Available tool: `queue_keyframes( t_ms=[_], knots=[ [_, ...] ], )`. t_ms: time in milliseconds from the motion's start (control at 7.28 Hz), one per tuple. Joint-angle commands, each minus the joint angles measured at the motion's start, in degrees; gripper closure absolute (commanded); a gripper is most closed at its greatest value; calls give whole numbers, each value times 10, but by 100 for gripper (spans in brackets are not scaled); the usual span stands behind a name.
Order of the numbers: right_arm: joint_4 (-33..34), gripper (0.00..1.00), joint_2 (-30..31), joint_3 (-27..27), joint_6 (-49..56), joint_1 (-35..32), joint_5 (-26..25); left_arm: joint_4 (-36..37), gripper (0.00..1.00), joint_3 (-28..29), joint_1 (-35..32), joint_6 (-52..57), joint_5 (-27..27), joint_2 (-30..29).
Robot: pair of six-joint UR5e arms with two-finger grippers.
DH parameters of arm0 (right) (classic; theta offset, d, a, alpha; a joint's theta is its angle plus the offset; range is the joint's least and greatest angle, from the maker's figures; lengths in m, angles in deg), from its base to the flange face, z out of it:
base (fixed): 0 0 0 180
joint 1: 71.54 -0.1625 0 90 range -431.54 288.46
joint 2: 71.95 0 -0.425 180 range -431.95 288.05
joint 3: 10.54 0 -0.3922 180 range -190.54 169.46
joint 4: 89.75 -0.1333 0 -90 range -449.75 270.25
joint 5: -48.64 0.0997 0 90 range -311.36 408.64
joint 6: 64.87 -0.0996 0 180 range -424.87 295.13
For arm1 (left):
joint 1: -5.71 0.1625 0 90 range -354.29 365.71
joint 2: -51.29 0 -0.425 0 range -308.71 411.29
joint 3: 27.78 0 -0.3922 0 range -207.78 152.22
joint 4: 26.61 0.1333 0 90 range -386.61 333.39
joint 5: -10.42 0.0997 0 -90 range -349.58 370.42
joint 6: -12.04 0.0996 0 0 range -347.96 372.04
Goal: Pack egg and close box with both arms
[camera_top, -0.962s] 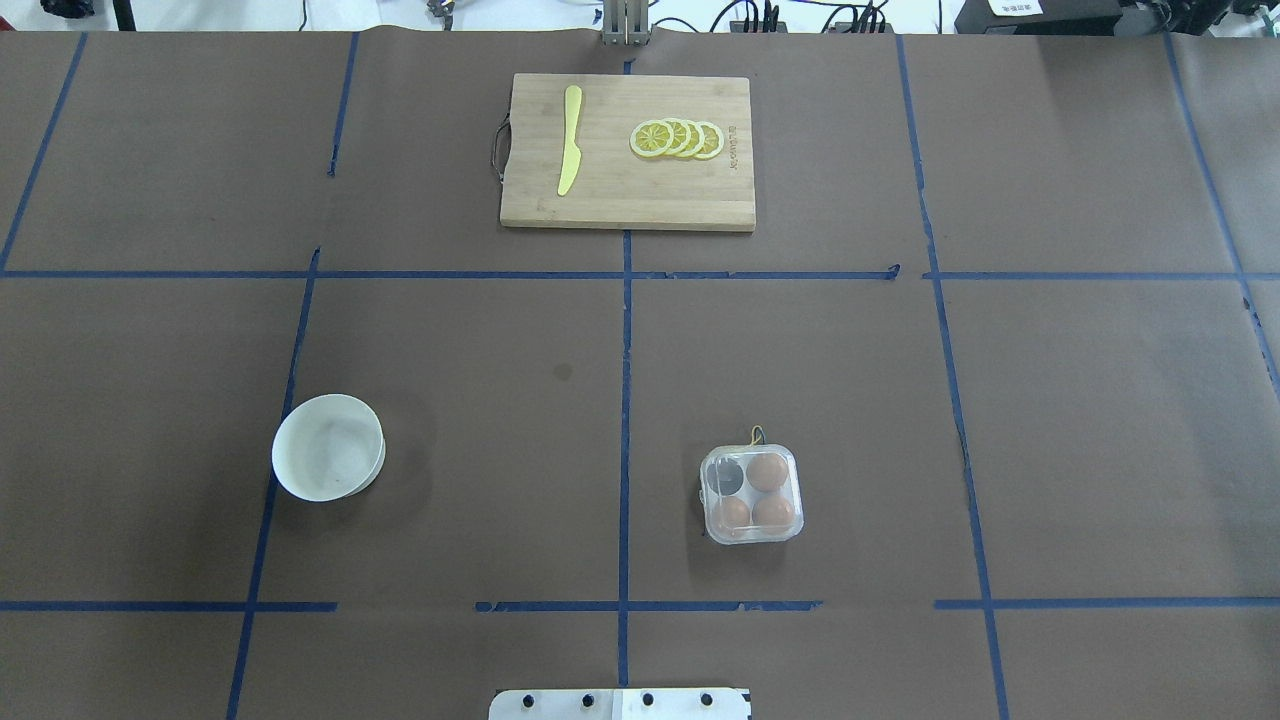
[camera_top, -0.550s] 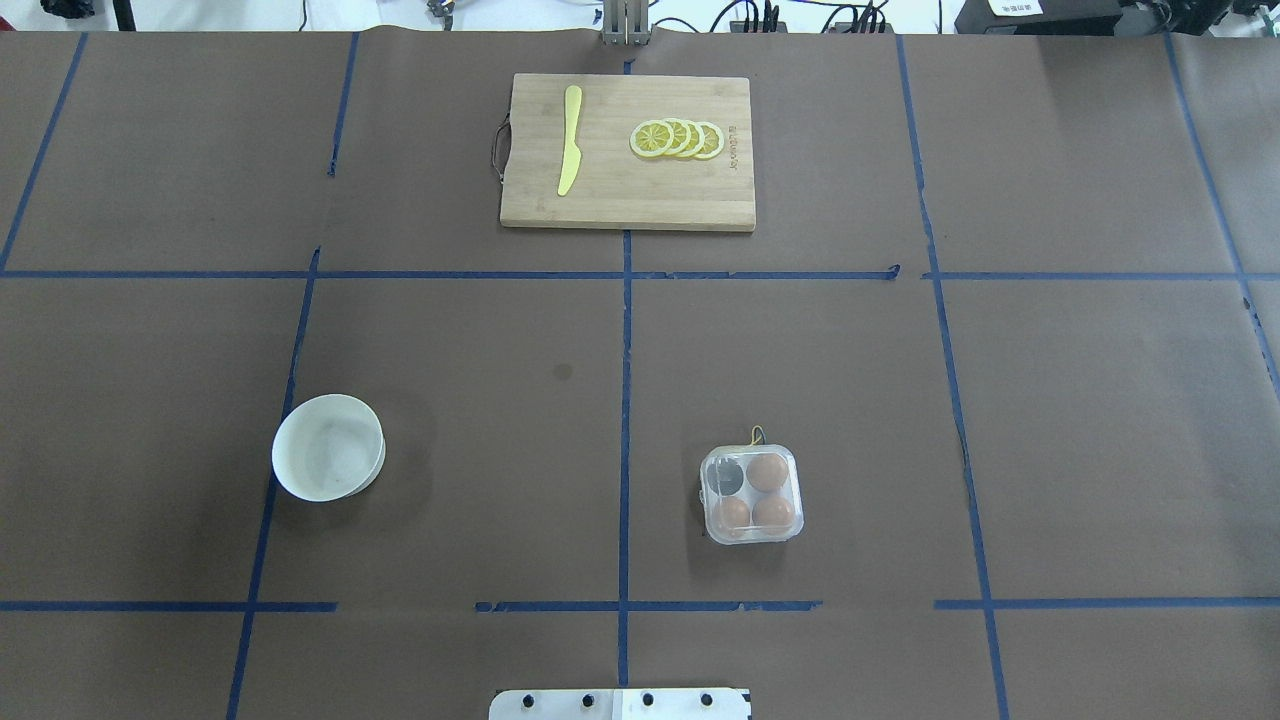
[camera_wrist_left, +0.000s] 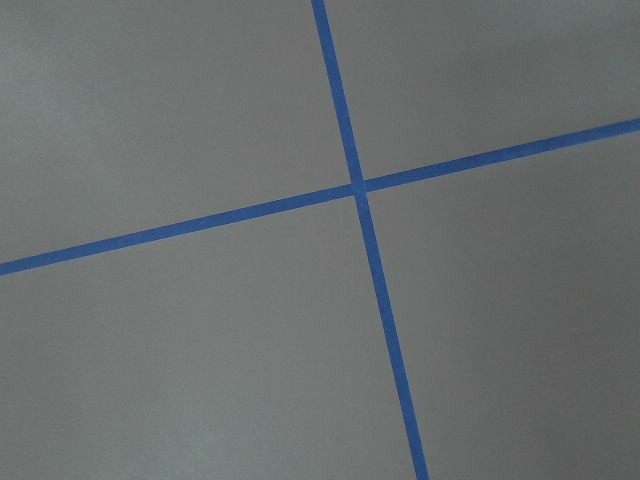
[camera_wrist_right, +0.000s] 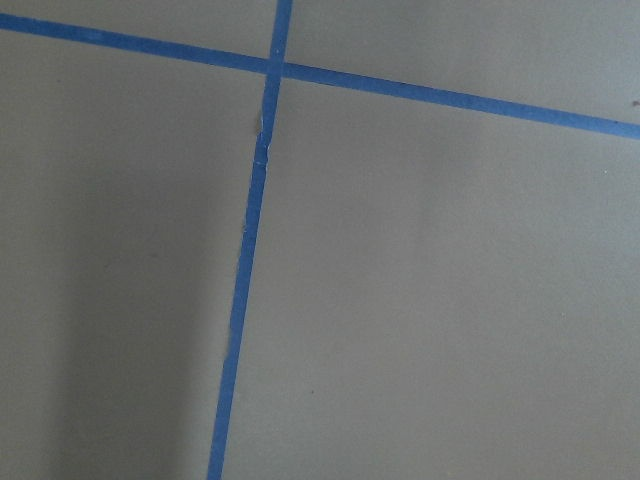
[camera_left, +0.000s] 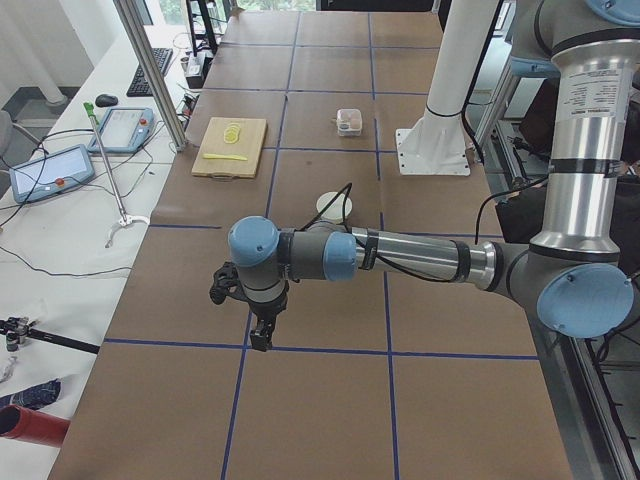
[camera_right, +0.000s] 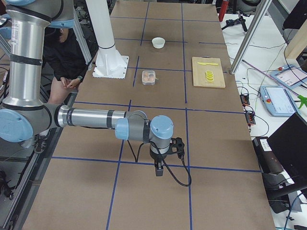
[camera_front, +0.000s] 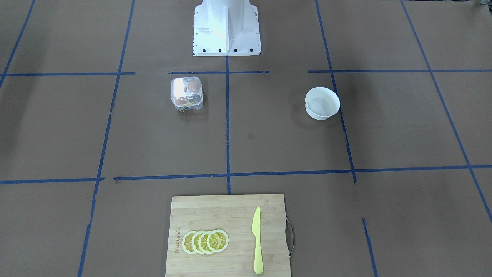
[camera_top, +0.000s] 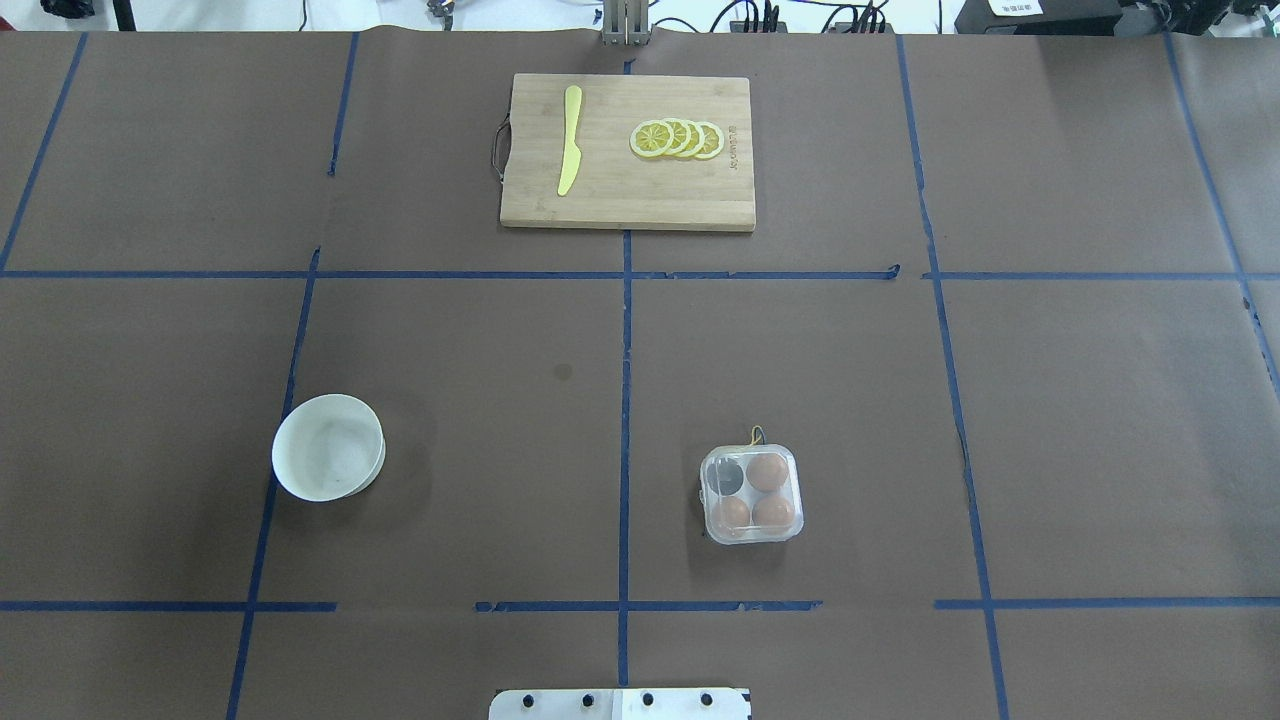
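The box [camera_top: 752, 494], holding 3 eggs [camera_top: 767, 471], sits near the robot, right of centre. The left gripper [camera_left: 262, 338] and right gripper [camera_right: 159, 170] hang well apart from it; whether they are released or clenched cannot be told. A 1-sided lid press could skid the light box

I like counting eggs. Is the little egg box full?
Not full. The box holds three brown eggs; its fourth cell looks dark, with no egg.
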Motion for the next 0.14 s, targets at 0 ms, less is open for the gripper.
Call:
queue_keyframes(
  t_ms=[0],
  knots=[
    [0, 0, -1, 0, 0, 0, 0, -1, 0, -1, 0, 0, 0, 0]
  ],
)
